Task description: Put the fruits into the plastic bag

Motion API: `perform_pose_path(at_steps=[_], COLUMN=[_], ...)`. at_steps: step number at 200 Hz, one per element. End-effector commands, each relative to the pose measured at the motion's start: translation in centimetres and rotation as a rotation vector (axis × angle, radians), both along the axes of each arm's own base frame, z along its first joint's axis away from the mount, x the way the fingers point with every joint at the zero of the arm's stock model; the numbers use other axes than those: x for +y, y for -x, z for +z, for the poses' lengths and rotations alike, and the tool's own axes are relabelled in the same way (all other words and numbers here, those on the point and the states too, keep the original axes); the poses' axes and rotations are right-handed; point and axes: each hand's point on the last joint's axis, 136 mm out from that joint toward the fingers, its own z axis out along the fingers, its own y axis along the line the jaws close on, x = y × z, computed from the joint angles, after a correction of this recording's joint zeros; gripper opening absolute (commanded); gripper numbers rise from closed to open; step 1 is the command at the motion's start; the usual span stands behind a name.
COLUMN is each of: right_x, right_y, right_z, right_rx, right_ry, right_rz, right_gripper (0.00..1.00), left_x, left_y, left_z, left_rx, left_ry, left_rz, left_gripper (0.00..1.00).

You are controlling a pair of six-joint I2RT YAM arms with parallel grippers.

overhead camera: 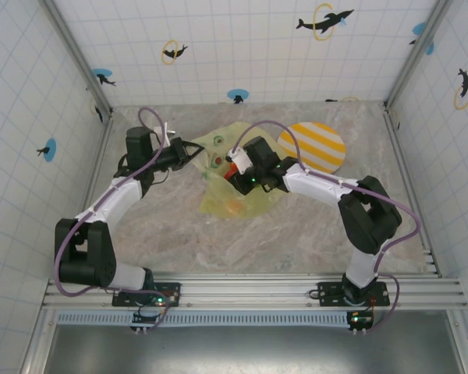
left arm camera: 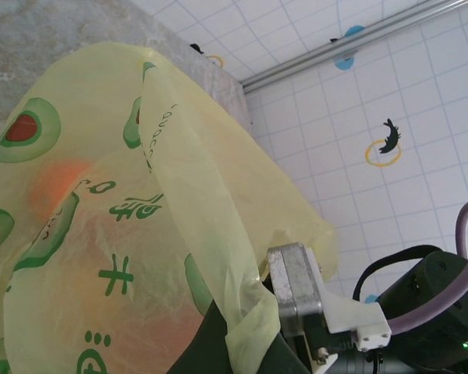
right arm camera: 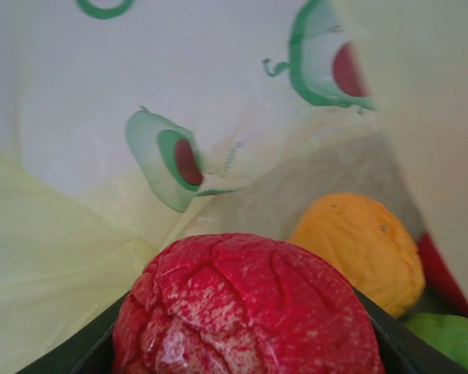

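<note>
The yellow-green plastic bag (overhead camera: 246,195) lies at the table's middle, and an orange glow of fruit (overhead camera: 234,206) shows through it. My left gripper (overhead camera: 193,148) is shut on the bag's edge, with the film (left arm camera: 242,312) pinched beside the metal finger (left arm camera: 296,288) and lifted. My right gripper (overhead camera: 232,167) reaches into the bag's mouth, opening at a wrinkled red fruit (right arm camera: 246,308). Inside the bag (right arm camera: 140,93), beyond it, lie an orange fruit (right arm camera: 359,249), a green fruit (right arm camera: 448,339) and the edge of another red fruit (right arm camera: 441,273).
A round yellow-and-white striped plate (overhead camera: 312,146) sits to the right of the bag, at the back of the marble table (overhead camera: 171,226). Tiled walls enclose the table on three sides.
</note>
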Motion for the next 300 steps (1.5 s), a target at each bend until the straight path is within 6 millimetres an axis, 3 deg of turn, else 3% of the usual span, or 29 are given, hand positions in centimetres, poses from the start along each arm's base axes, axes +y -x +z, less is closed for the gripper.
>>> perform_pose_path(at_steps=[1, 18, 43, 80, 111, 157, 188, 211, 255, 300], right_x=[2.0, 2.3, 2.5, 3.0, 1.4, -1.6, -3.3, -4.3, -5.1, -6.7], right_y=[2.5, 2.9, 2.1, 1.0, -0.9, -2.3, -1.5, 0.2, 4.0, 5.1], right_z=[1.3, 1.3, 1.0, 2.1, 3.3, 4.3, 5.6, 6.9, 10.5, 14.6], right_rx=[0.056, 0.065, 0.064, 0.07, 0.047, -0.029, -0.06, -0.082, -0.083, -0.143], right_ry=[-0.104, -0.127, -0.122, -0.198, -0.228, -0.201, -0.206, -0.235, -0.385, -0.541], right_rz=[0.129, 0.148, 0.115, 0.076, -0.025, -0.14, -0.136, -0.1, 0.023, 0.052], right_gripper=[0.62, 0.64, 0.67, 0.74, 0.85, 0.9, 0.9, 0.89, 0.89, 0.89], left_x=[-0.3, -0.2, -0.3, -0.2, -0.3, -0.2, -0.2, -0.2, -0.1, -0.1], left_y=[0.2, 0.2, 0.2, 0.2, 0.2, 0.2, 0.2, 0.1, 0.1, 0.0], left_z=[0.0, 0.0, 0.0, 0.0, 0.1, 0.0, 0.0, 0.0, -0.2, -0.4], left_rx=[-0.01, -0.008, -0.009, -0.011, -0.011, -0.007, -0.007, -0.009, 0.0, 0.007], left_ry=[0.007, 0.007, 0.007, 0.007, 0.008, 0.008, 0.007, 0.005, 0.001, -0.002], left_rz=[-0.009, -0.009, -0.009, -0.009, -0.01, -0.008, -0.006, -0.003, 0.004, 0.009], left_gripper=[0.0, 0.0, 0.0, 0.0, 0.0, 0.0, 0.0, 0.0, 0.0, 0.0])
